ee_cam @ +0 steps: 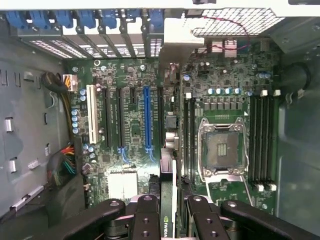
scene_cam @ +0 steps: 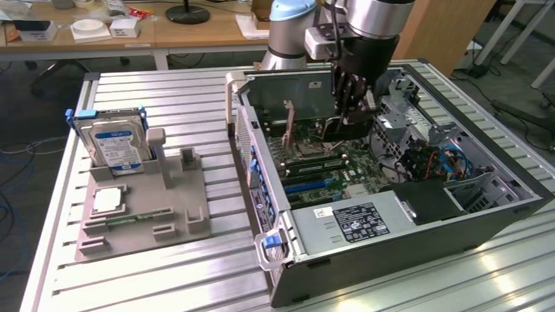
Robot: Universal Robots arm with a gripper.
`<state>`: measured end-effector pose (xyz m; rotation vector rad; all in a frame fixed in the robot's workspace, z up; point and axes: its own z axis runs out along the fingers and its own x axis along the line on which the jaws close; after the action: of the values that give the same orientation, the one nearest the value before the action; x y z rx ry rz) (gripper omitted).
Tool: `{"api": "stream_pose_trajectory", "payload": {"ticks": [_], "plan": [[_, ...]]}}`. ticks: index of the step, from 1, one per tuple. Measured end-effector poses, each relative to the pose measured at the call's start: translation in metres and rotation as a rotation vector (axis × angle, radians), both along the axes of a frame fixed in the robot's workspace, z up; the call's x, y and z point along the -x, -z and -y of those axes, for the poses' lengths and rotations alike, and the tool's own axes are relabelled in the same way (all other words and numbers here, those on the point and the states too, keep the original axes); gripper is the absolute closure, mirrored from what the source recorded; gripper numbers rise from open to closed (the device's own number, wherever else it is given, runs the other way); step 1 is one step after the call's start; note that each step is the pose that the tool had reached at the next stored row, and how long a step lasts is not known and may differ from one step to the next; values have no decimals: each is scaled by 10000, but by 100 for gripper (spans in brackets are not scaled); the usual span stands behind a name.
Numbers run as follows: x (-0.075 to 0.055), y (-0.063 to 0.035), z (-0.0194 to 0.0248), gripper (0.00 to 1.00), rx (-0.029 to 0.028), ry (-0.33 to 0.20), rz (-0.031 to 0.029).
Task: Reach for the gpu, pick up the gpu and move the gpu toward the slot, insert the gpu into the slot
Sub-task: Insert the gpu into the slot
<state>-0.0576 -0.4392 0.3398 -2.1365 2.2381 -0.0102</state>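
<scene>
Spanning most of the exterior view, a ribbed silver aluminium desk (scene_cam: pixel 156 91) carries everything. On it, toward that view's right, lies a large black-and-grey steel computer case (scene_cam: pixel 485 214) with its side open. It exposes a green motherboard (ee_cam: pixel 130 75) studded with small components, a square metal processor socket (ee_cam: pixel 222 147) and a drive cage. A glossy silver and pale blue robot arm (scene_cam: pixel 368 19) comes down into the case from the far side. Toward the view's left sits a matt grey plastic fixture tray (scene_cam: pixel 186 208), holding upright a boxy silver hard drive (scene_cam: pixel 117 146) with a blue label in a blue frame.

The black jointed tool (scene_cam: pixel 345 123) is clenched on the gpu (scene_cam: pixel 340 130), a thin flat dark card hanging inside the case over the board. In the wrist view the gpu (ee_cam: pixel 168 192) shows edge-on between the black fingers (ee_cam: pixel 146 220). Its long axis runs parallel with the connector strips. It sits just beside the bright blue strip (ee_cam: pixel 146 117) and in line with the long narrow black slot (ee_cam: pixel 159 117). Whether card and slot touch cannot be told.

Behind the desk stand wooden tables (scene_cam: pixel 199 32) with small white boxes, on a dark floor.
</scene>
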Motion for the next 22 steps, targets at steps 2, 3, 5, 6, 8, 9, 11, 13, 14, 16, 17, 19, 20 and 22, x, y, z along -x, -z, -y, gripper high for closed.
{"api": "stream_pose_trajectory", "payload": {"ticks": [2,3,5,6,8,9,11,13,14,16,17,19,20,22], "plan": [[0,21,34,74,1,0,-3],[0,29,49,74,0,0,-3],[3,43,72,74,0,1,-3],[10,51,74,74,-2,9,-2],[21,60,77,74,1,14,-3],[21,60,77,74,2,13,-4],[21,60,77,74,3,13,-4],[21,62,77,74,2,14,-3],[21,66,77,74,2,14,-2],[22,69,77,74,25,14,-4],[22,69,77,74,26,14,-4],[22,69,77,74,26,13,-3],[27,72,77,74,33,17,-4],[45,86,77,74,45,13,-8]]}}
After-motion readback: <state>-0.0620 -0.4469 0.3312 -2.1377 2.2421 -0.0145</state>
